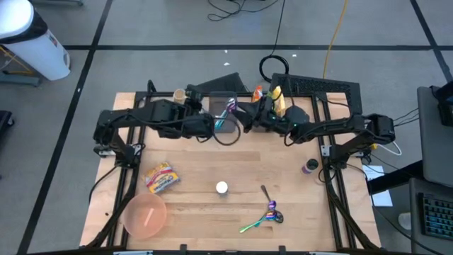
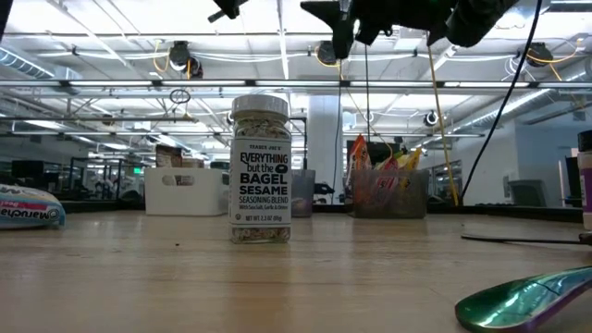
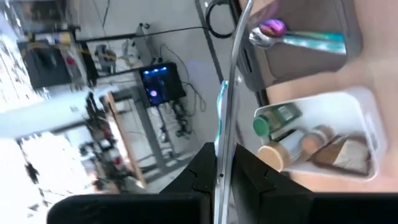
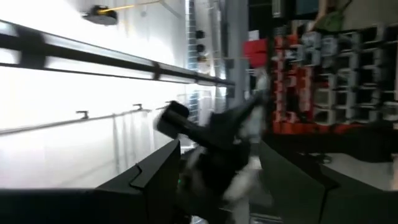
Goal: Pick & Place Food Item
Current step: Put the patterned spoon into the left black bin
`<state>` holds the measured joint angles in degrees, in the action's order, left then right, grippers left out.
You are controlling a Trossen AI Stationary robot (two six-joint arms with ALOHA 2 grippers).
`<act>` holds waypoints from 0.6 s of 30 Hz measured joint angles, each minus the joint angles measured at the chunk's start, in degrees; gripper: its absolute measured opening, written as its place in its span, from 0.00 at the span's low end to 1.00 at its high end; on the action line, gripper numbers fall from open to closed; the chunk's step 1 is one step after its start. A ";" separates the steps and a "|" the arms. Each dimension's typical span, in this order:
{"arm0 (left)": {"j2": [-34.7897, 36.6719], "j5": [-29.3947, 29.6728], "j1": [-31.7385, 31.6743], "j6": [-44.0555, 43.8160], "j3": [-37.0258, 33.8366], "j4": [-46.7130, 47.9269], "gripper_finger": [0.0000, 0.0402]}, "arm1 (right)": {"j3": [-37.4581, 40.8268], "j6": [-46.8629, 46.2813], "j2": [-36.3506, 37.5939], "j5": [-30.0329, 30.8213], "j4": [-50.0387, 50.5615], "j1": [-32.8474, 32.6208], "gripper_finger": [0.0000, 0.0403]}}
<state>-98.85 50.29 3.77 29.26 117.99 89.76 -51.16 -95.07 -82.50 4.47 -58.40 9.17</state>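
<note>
Utensil sits pinched in the left claw above the grey cup; right claw gapes empty, likely waiting.

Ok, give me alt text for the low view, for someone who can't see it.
A seasoning jar labelled Everything but the Bagel Sesame stands upright on the wooden table, left of centre. An iridescent spoon lies close at the lower right and a snack packet shows at the left edge. Dark arm parts hang at the top, with bins of packets behind the jar.
</note>
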 joint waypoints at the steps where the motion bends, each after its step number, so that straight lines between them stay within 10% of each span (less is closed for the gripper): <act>1: -0.48 0.62 0.20 1.65 0.00 0.15 0.06 | -0.36 0.02 0.00 -0.02 -0.29 -0.09 0.53; 18: -4.39 11.70 1.33 11.97 -0.04 -1.34 0.06 | -0.72 5.77 0.02 -0.26 5.14 -0.60 0.53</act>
<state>-103.24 61.99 5.11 41.23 117.95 88.42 -51.88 -89.30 -82.48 4.21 -53.26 8.58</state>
